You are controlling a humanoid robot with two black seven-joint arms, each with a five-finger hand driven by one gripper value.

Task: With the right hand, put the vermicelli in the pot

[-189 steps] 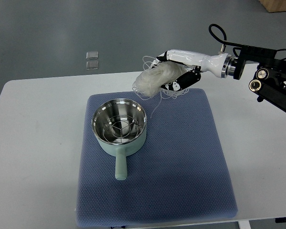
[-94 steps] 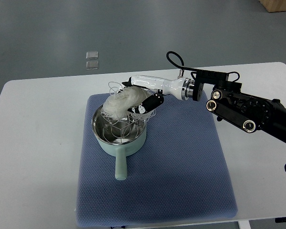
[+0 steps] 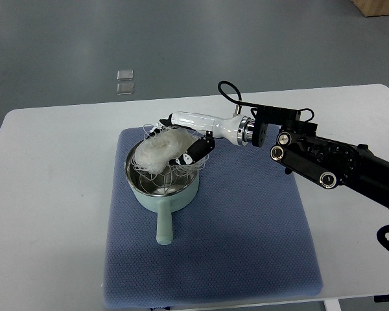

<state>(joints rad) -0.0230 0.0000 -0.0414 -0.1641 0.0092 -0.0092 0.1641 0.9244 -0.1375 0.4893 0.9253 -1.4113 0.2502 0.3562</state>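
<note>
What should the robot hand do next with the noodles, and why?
Probably open its fingers and let go. The right robot hand holds the noodles low over the pot, with the bundle already sitting inside the rim, so a release should drop them in.

The right arm (image 3: 324, 165) reaches in from the right edge, its white forearm stretched leftward. The right hand (image 3: 181, 146) points left and slightly down, its fingers (image 3: 193, 152) curled, seemingly closed in a grasp.

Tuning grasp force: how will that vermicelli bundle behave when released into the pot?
The vermicelli looks light and springy: loose strands loop past the pot rim. It will probably snag on the right hand, whose fingers sit among the strands.
</note>
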